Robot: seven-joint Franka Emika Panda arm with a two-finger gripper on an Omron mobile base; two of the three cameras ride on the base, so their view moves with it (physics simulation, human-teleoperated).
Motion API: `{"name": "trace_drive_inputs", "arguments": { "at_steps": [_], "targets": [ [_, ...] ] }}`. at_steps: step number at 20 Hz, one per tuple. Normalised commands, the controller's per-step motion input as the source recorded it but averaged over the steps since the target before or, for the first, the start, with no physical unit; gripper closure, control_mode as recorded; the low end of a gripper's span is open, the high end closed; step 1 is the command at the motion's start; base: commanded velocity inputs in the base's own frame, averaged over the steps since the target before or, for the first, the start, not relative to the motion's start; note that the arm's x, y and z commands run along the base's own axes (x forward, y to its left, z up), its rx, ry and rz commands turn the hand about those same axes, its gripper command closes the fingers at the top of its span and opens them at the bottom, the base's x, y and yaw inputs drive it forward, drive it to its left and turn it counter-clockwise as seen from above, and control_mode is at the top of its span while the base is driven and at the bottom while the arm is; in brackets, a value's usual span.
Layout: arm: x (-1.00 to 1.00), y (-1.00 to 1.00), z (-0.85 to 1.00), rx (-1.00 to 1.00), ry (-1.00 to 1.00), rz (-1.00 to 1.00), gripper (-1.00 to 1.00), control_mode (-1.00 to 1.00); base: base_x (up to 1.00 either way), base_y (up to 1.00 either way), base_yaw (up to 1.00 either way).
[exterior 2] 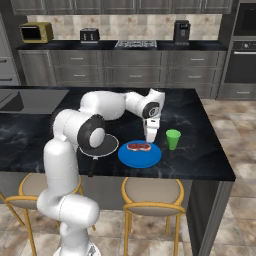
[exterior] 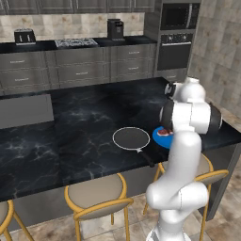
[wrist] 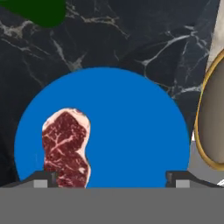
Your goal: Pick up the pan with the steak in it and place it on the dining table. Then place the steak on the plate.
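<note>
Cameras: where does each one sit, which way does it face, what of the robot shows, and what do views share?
Left base view: behind the arm's left, facing the table; arm lower right.
Right base view: behind its right, facing the same table; arm lower left, gripper over the plate.
Hand view: looks down along the gripper; fingertips at bottom.
Shared: steak on the plate in all; pan in both base views.

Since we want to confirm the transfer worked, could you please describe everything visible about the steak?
The steak is a small flat slab of raw red meat with whitish marbling and a pale fat edge. It lies flat on the bright blue plate, off-centre toward one side of it, on the black marble dining table. Only the plate touches it; the open gripper hangs just above, and the empty black pan sits beside the plate.
</note>
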Motion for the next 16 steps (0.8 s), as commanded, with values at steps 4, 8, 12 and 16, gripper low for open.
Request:
{"name": "trace_drive_inputs", "arguments": {
  "at_steps": [4,8,12,16],
  "targets": [
    [-0.91,-0.06,0.69,0.01,0.03,0.08,-1.0,-1.0,0.0,0.0,0.0],
    [-0.96,0.01,0.42,0.0,0.03,0.14,-1.0,-1.0,0.0,0.0,0.0],
    [-0.94,0.19,0.16,0.0,-0.01,0.12,-1.0,-1.0,0.0,0.0,0.0],
    [-0.79,0.36,0.0,0.0,-0.08,0.1,-1.0,-1.0,0.0,0.0,0.0]
  ]
}}
